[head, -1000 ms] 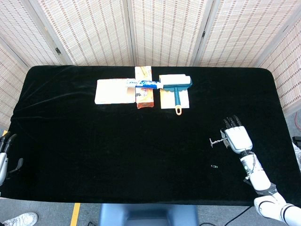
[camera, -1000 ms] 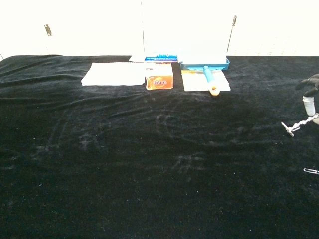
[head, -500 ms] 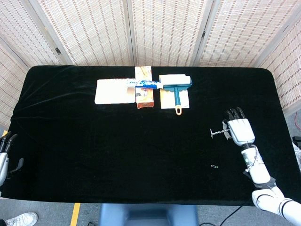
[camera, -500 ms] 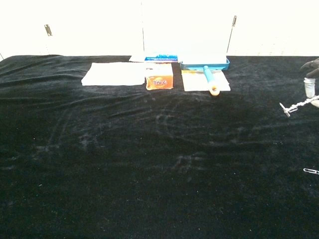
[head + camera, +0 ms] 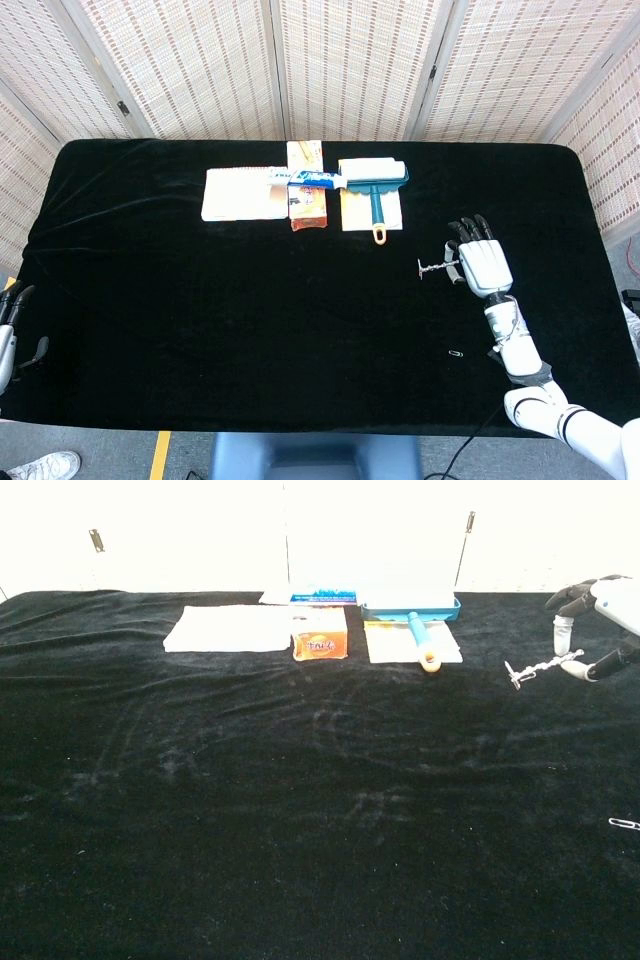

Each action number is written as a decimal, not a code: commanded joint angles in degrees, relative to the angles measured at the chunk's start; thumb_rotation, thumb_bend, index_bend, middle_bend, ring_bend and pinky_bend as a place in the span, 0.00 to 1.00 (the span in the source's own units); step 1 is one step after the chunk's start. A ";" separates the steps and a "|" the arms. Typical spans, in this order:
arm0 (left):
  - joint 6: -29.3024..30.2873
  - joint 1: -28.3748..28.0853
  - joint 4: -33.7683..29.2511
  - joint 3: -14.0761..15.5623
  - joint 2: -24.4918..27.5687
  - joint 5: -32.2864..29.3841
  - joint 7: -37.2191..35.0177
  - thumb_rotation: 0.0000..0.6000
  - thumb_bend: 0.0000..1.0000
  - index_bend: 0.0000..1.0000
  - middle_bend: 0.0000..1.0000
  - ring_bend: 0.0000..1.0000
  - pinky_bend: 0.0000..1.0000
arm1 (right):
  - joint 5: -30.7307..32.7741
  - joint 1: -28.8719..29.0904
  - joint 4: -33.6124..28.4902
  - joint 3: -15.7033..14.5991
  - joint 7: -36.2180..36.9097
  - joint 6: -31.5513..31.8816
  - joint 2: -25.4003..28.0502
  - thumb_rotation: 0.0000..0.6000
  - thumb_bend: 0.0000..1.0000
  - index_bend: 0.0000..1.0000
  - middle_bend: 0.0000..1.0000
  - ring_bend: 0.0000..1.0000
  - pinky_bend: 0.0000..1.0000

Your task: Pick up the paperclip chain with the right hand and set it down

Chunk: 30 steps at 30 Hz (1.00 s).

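The white right hand hovers over the right part of the black cloth-covered tabletop, its dark-tipped fingers spread and pointing toward the far edge. It pinches one end of the short silver paperclip chain, which sticks out sideways from the hand toward the tabletop's middle; in the chest view the chain hangs clear above the cloth, its free end slightly lower than the held end. The right forearm runs back from the hand toward the near right corner.

A single loose silver paperclip lies on the cloth between the hand and the near edge, well apart from the chain. Open black cloth stretches from the hand to the right edge, and the whole middle and left of the tabletop toward the near edge is bare cloth too.

Toward the far edge, near its centre, a row of things lies close together: a teal-handled lint roller resting on a pale sheet, its orange-tipped handle pointing at the near edge; just beside it an orange rectangular box with a blue-and-white tube lying across its middle; then a flat white pad.

The left hand shows only partly at the near left corner, over the tabletop's edge; whether it is opened or closed cannot be told.
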 commanded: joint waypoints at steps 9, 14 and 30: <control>-0.24 -0.20 0.16 0.14 -0.10 0.35 0.21 1.00 0.49 0.00 0.02 0.00 0.00 | -0.24 0.10 0.60 -1.21 0.60 -1.21 -0.45 1.00 0.39 0.87 0.19 0.09 0.00; -0.13 -0.11 0.13 0.13 -0.14 0.23 0.33 1.00 0.49 0.00 0.02 0.00 0.00 | -0.15 0.39 -0.92 -2.30 2.02 -4.54 1.57 1.00 0.39 0.30 0.03 0.04 0.00; 0.51 0.20 -0.02 0.32 -0.05 0.84 -0.02 1.00 0.49 0.00 0.02 0.00 0.00 | 5.32 -3.13 -17.22 -4.38 -9.90 -6.19 13.70 1.00 0.40 0.00 0.00 0.00 0.00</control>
